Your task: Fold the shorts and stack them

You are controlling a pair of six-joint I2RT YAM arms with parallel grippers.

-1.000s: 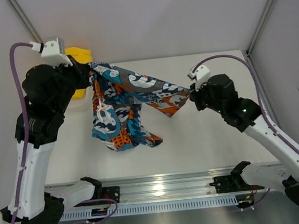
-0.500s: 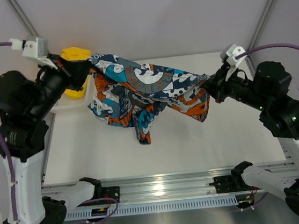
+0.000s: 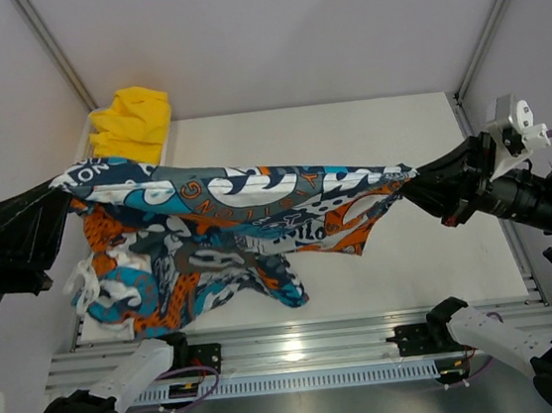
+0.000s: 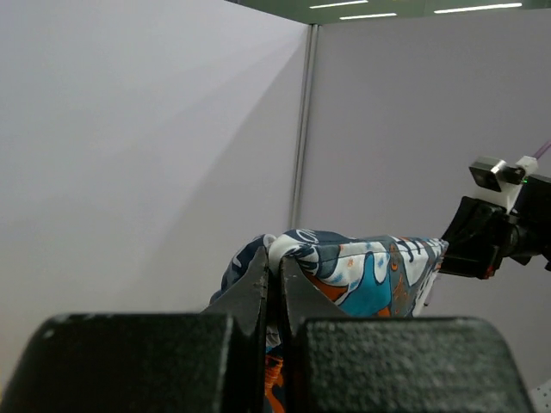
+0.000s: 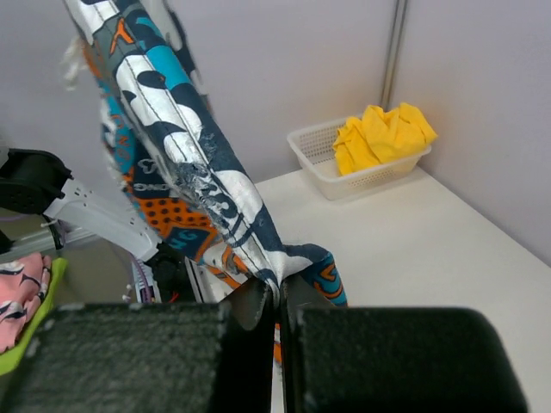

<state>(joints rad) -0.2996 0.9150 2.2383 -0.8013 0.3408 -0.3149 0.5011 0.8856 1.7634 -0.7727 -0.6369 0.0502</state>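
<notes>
**Printed pair held spread in the air, not yet laid**

The printed shorts (image 3: 238, 221) hang stretched above the table (image 3: 377, 125), top edge taut. Your left gripper (image 3: 60, 185) is clenched on their left corner and your right gripper (image 3: 408, 183) on their right, evidently to spread them before laying. The yellow shorts (image 3: 132, 123) wait in the far-left basket (image 5: 366, 183).

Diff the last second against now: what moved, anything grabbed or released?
Both arms swung outward: the left gripper to the left edge, the right gripper to the right edge, stretching the printed shorts from a sagging bunch into a wide band above the table. Nothing grabbed or released; both grippers stay shut on the printed shorts. The yellow shorts stay in the basket.
</notes>
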